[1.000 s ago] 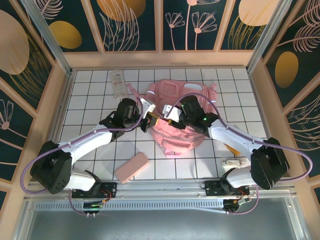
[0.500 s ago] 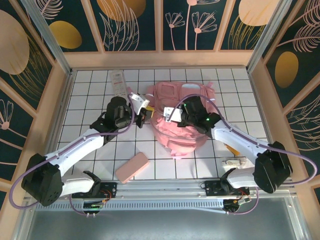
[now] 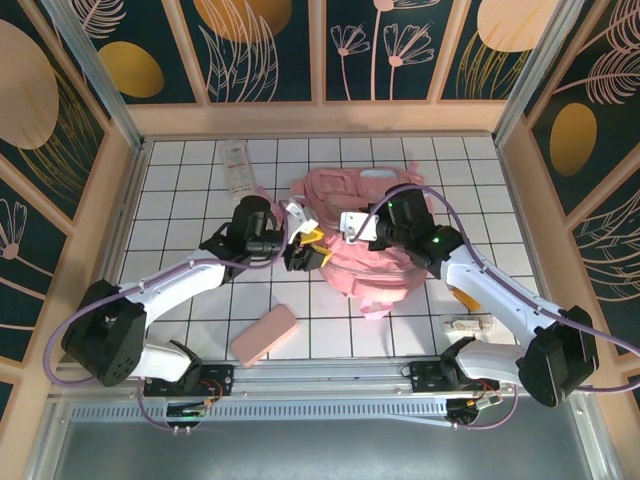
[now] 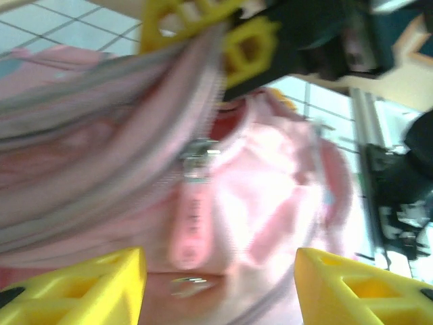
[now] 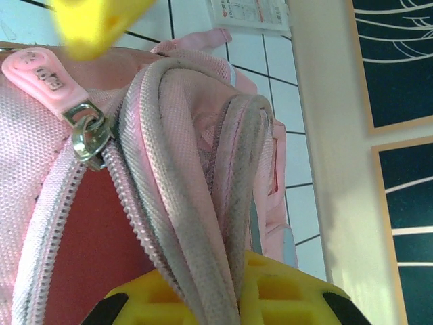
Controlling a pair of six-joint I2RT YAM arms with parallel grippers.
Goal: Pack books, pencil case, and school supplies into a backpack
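Note:
The pink backpack (image 3: 372,262) lies mid-table. My right gripper (image 3: 350,232) is shut on a bunched fold of its opening rim (image 5: 203,203), close to the zipper slider (image 5: 91,135), and the reddish inside (image 5: 74,257) shows. My left gripper (image 3: 305,252) hangs open at the bag's left edge; its yellow fingertips (image 4: 74,284) stand wide apart over the pink zipper pull (image 4: 193,223) and touch nothing. The pink pencil case (image 3: 264,334) lies near the front. A clear packet (image 3: 237,168) lies at the back left. An orange item (image 3: 462,297) and a whitish item (image 3: 466,324) lie at the front right. The books are hidden.
Wooden walls (image 3: 110,230) close in the white tiled table (image 3: 180,210) on three sides. The right arm (image 3: 490,285) passes over the orange item. The clear packet (image 5: 250,13) also lies beyond the bag in the right wrist view.
My left gripper has opened and swung back down to the backpack's left edge. The right gripper has clamped on the rim and has drawn it up and right; the bag shifted with it.

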